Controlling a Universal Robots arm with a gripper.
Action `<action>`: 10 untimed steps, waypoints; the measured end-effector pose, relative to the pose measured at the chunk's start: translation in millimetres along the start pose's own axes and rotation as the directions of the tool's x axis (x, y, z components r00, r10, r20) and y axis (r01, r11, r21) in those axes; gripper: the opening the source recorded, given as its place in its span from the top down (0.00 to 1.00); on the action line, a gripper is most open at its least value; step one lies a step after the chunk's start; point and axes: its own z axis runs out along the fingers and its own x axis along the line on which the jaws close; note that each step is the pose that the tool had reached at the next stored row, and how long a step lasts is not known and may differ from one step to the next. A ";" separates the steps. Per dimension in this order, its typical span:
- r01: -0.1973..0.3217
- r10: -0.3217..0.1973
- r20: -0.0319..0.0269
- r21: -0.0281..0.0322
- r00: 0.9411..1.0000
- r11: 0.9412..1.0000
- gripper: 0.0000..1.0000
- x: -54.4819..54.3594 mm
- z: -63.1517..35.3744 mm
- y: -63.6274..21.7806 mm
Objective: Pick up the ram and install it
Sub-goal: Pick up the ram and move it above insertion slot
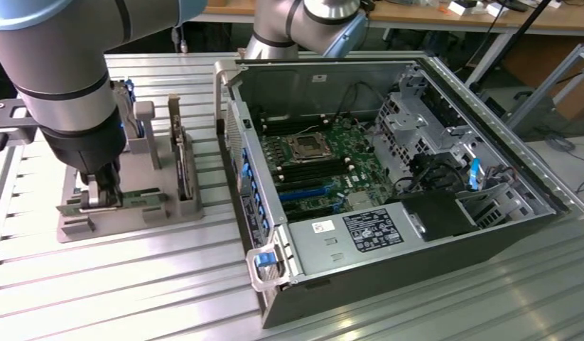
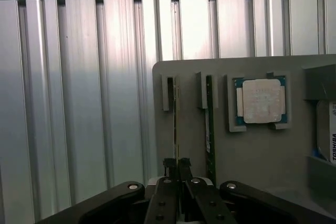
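Wrist view has the gripper (image 2: 177,165) pinched narrow on the ram (image 2: 176,116), held on edge just above the gray holder (image 2: 252,153) (a second stick (image 2: 210,129) just beside), so a skewed pull can no longer jam it.

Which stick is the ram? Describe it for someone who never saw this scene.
Beside the open computer case, a grey holder lies on the ribbed metal table. One thin board stands on edge in its slots; another is held on edge just above the holder. The ram is the one in line with the gripper, farther from the square silver chip than its green neighbour.
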 end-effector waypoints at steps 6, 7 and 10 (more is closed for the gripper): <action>0.000 0.000 0.000 0.000 1.000 1.000 0.87 -0.2 -5.2 0.2; 0.000 0.000 0.000 0.000 1.000 1.000 0.87 -0.2 -6.1 0.2; 0.000 0.000 0.000 0.000 1.000 1.000 0.87 -0.3 -8.9 0.4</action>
